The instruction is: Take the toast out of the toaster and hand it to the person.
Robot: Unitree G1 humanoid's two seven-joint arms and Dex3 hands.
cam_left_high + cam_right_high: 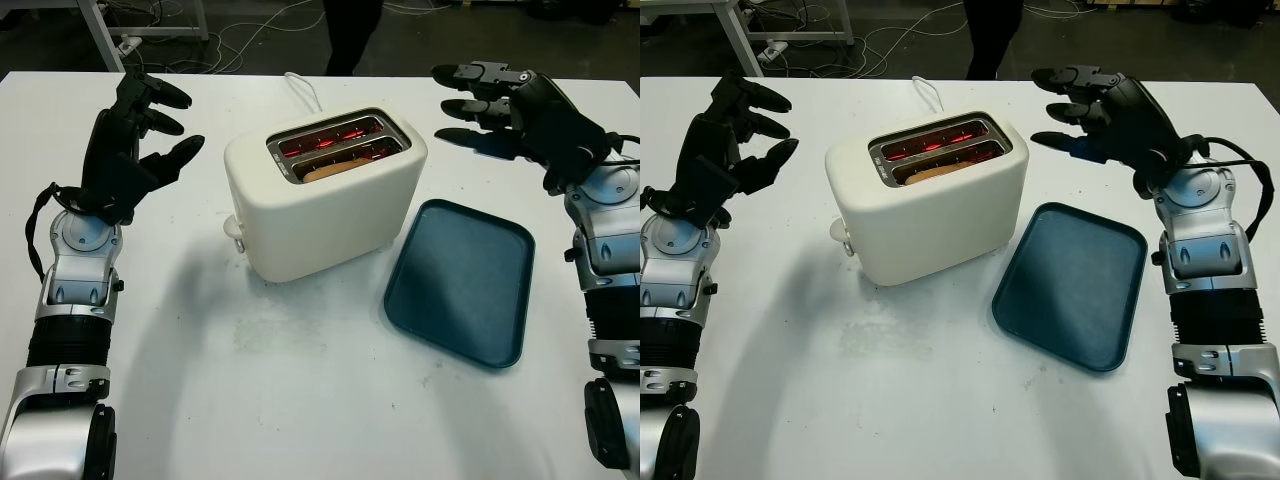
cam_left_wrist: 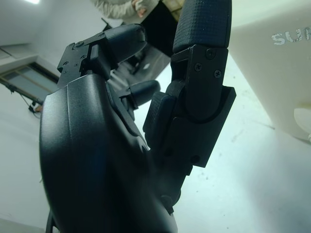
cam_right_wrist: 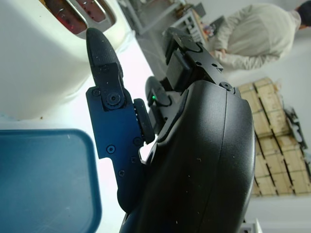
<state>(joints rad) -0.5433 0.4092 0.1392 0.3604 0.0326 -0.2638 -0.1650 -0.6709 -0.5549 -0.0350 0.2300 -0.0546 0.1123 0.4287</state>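
Pre-grasp step. My right hand and left hand flank the toaster, both open and empty. Toast sits in the near slot; next: right hand reaches inward to pinch it.

Bright even light, soft shadows on table, glowing toaster slots

Cream toaster at frame centre looks like smooth matt plastic, metal trim ringing its slots; teal tray lower right, satin plastic; white counter, matt, lightly scuffed.
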